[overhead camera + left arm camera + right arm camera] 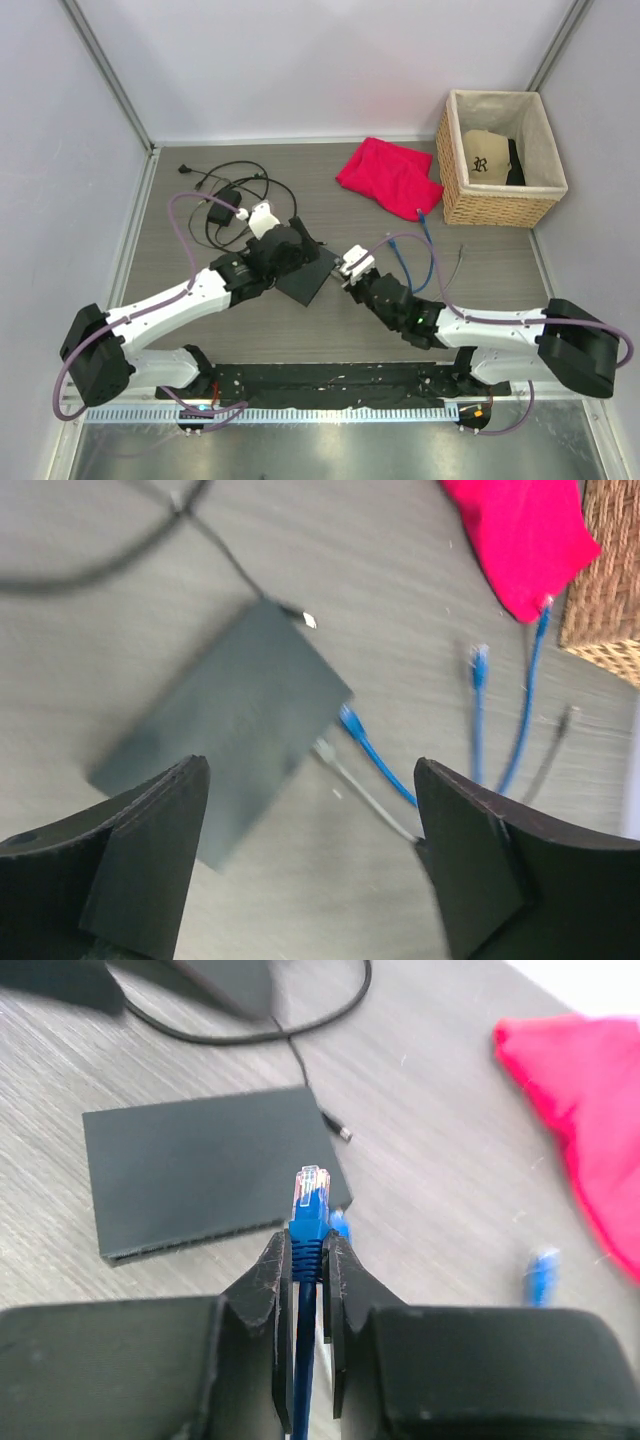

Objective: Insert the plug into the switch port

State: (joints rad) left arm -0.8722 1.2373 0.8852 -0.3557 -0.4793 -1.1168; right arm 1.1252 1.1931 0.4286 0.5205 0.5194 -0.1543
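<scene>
The switch (210, 1170): thin, flat, dark grey-black rectangular box, lying flat on the wood-grain tabletop (450, 1160). The plug (311, 1192): blue body with a clear tip, pinched upright between the fingers of the right claw (308, 1255), near the switch's right corner, not inserted.

table (480, 290): grey wood-grain top, matt, fine streaks
switch (200, 1165): dark plastic shell, smooth, pretty much matt, barely any sheen
plug (311, 1188): clear glossy plastic tip, blue rubbery-looking boot
left gripper (310, 775): black plastic jaws, dull, faintly layered faces
cloth (390, 175), near far edge: soft pinkish-red fabric, matt, rumpled
basket (495, 205), far right corner: rough woven wicker, pale cloth lining
power cord (235, 1040): black sheath, smooth
</scene>
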